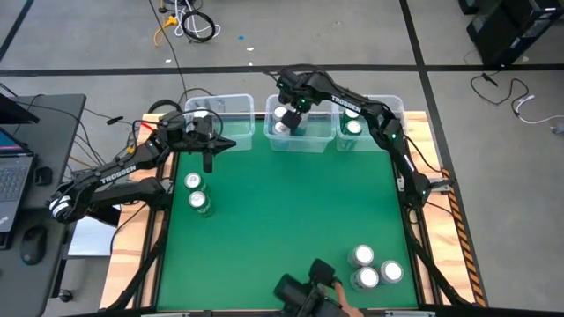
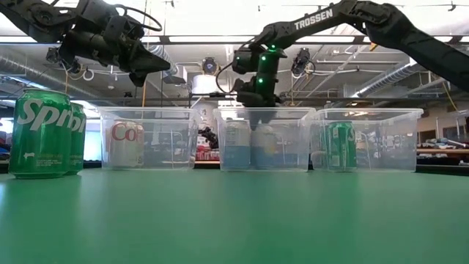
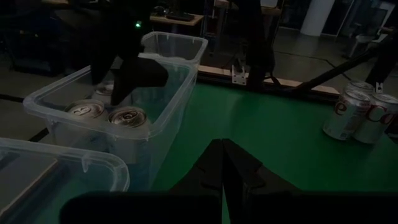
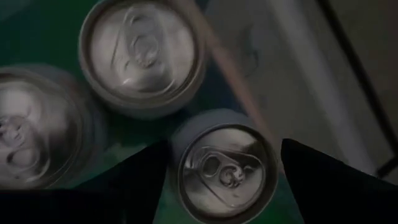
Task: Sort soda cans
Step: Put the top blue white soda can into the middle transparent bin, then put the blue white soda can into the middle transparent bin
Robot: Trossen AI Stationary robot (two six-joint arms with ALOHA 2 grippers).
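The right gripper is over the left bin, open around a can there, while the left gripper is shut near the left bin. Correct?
Not quite. The right gripper is over the middle bin, not the left one, as the high view shows. Its fingers do stand open around a can, and the left gripper is shut near the left bin.

In the right wrist view, one can [image 4: 25,134] is blurred and cut off by the edge. From above, the right arm [image 1: 352,99] hides part of the right bin [image 1: 394,107]. In the low view, the near Sprite can [image 2: 38,133] covers most of the can behind it [image 2: 78,136].
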